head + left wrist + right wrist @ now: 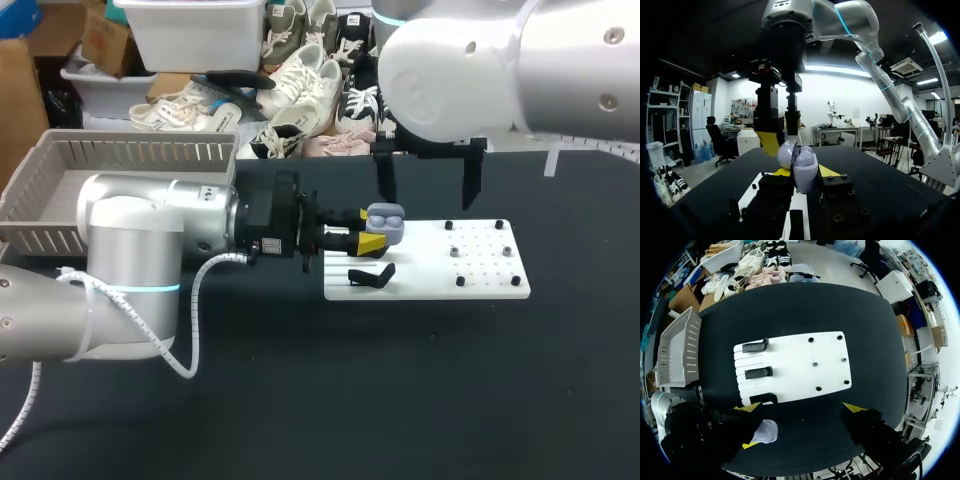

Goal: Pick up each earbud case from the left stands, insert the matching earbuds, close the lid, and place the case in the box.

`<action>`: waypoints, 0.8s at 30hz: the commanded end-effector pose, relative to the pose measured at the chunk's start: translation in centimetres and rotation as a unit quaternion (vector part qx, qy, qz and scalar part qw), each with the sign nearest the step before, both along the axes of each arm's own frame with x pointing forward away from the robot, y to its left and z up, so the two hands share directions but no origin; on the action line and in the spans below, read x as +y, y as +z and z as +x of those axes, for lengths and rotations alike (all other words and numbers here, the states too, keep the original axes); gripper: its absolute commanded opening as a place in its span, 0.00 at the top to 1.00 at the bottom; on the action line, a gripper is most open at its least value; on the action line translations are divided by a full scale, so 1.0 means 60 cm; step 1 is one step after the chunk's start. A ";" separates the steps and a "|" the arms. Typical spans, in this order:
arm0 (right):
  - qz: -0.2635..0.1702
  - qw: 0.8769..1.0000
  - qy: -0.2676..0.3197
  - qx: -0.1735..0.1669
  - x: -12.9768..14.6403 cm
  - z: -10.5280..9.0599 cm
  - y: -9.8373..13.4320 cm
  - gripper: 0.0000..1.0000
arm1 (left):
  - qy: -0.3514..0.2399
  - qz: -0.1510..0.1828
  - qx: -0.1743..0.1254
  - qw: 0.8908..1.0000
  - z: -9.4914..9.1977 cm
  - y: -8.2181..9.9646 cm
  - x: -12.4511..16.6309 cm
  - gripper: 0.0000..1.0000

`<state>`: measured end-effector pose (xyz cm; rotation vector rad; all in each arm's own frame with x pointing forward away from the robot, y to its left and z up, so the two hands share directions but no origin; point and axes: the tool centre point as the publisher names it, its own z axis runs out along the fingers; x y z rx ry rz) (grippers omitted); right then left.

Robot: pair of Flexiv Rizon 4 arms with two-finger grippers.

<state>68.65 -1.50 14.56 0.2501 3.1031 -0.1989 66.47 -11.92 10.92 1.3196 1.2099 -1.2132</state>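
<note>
One earbud case (386, 222) is held off the stands, just above the left edge of the white board (480, 275) near its far corner. It is clamped from two sides between the yellow tips of the left gripper (370, 228). In the left wrist view the lid seems to be raised, and two earbuds are seated inside. The right gripper (428, 192) hangs above the case and board with its fingers spread wide and nothing between them. Three black stands (759, 372) along the board's left edge are seen bare. No case is seen in the box (60, 160) at the table's far left corner, so closing the lid and placing the case are judged to remain.
</note>
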 end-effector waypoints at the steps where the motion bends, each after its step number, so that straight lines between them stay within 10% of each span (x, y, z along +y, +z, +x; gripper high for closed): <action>1: 0.001 1.000 0.001 -0.010 0.000 -0.019 0.010 0.00 | -0.001 0.000 0.000 1.000 0.002 0.000 0.000 1.00; 15: 0.022 0.997 -0.018 -0.077 -0.021 -0.030 0.053 0.00 | -0.001 0.000 0.000 1.000 0.002 0.000 0.000 1.00; 24: 0.116 0.985 0.057 -0.115 -0.043 -0.065 0.107 0.00 | -0.001 0.000 0.000 1.000 0.002 0.000 0.000 1.00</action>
